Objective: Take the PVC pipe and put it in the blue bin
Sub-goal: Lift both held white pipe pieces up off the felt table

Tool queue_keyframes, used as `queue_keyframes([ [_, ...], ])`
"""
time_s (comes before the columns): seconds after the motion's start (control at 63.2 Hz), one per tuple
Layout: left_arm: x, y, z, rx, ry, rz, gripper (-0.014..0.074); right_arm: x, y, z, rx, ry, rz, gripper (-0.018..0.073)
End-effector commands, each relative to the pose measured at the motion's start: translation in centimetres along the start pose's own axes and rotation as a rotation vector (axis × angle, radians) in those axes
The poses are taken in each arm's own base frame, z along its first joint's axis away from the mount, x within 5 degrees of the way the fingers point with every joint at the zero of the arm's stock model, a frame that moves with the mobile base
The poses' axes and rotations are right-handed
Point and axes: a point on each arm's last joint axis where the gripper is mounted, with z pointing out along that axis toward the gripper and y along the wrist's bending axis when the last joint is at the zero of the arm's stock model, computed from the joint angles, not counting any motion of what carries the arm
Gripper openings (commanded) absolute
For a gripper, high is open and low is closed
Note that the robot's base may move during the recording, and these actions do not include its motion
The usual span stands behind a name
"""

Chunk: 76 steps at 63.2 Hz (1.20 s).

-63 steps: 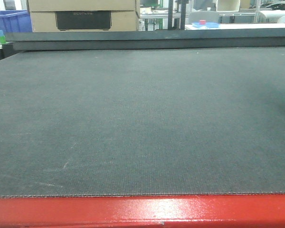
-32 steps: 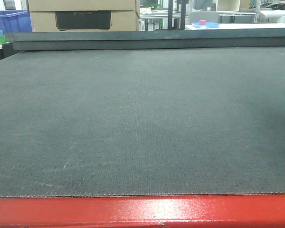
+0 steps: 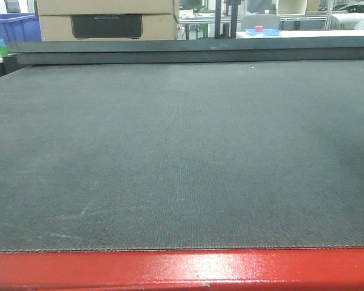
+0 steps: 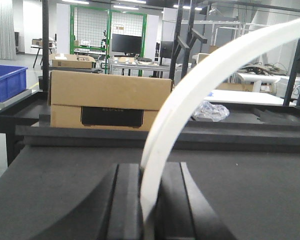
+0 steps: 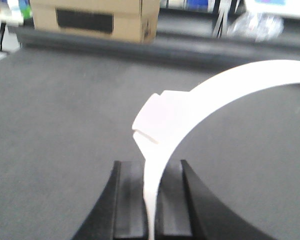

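The left gripper (image 4: 149, 172) holds nothing; the white band (image 4: 205, 70) that curves up to the upper right is the robot's own cable. The right gripper (image 5: 151, 170) holds nothing either; the second white band (image 5: 190, 107) with a flat tab is a cable too. So the grabbing is still to come. A blue bin (image 4: 5, 82) sits at the left edge, past the black table (image 3: 182, 151). Carrying and dropping are left too.

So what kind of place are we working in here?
Probably a workshop or robotics lab: a brown cardboard box, a blue plastic bin, and a green-framed wire-mesh partition beside a black flat monitor.
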Motion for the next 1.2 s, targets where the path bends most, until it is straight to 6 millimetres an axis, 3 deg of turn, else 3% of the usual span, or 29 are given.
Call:
queue_keyframes([
  [0.0,-0.1,-0.1,-0.2,0.008,0.009,-0.002,-0.0111,0.3,0.0,-1.1,0.017,-0.075,-0.021,-0.0162],
  [0.221,0.0,-0.1,-0.2,0.008,0.016,-0.002,-0.0111,0.1,0.0,-3.1,0.049,-0.213,-0.025,-0.0162],
  [1.186,-0.2,-0.1,-0.2,0.007,-0.009,-0.002,-0.0111,0.2,0.0,-3.1,0.047,-0.21,-0.025,-0.0162],
])
